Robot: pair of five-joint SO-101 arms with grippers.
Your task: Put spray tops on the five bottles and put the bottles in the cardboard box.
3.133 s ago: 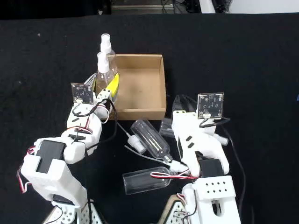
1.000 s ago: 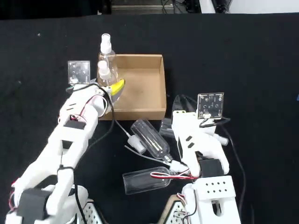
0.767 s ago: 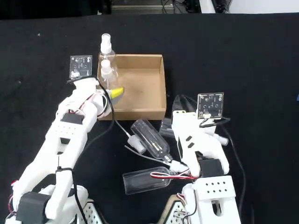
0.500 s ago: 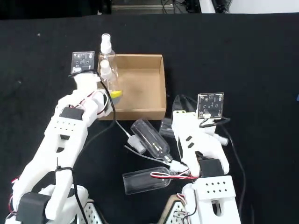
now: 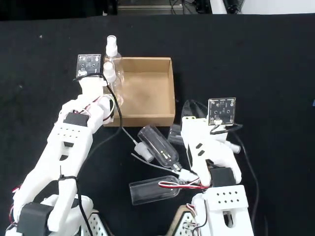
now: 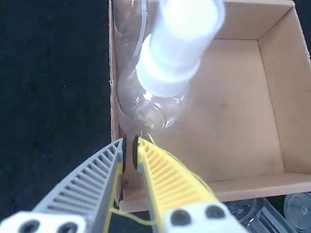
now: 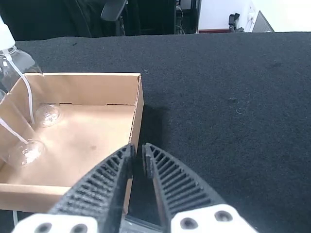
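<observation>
Two clear bottles with white spray tops stand inside the cardboard box (image 5: 147, 93) against its left wall: a nearer bottle (image 5: 110, 73) and a farther bottle (image 5: 112, 46). My left gripper (image 6: 130, 145) is shut with nothing between its fingers, its tips at the nearer bottle's (image 6: 155, 102) base by the box wall. My right gripper (image 7: 137, 150) is shut and empty, just off the box's (image 7: 77, 131) near right corner. On the table, two uncapped bottles (image 5: 153, 191) lie on their sides. A third bottle (image 5: 174, 132) lies partly hidden under the right arm.
A loose spray top (image 5: 187, 174) with a thin tube lies beside the right arm's base. Another white piece (image 5: 235, 147) shows on that arm's far side. Black cloth covers the table. The box's right half is bare cardboard.
The left arm stretched forward over the box's left wall and its yellow finger closed in. The nearer bottle's top shifted a little away from the far one. The right arm kept still.
</observation>
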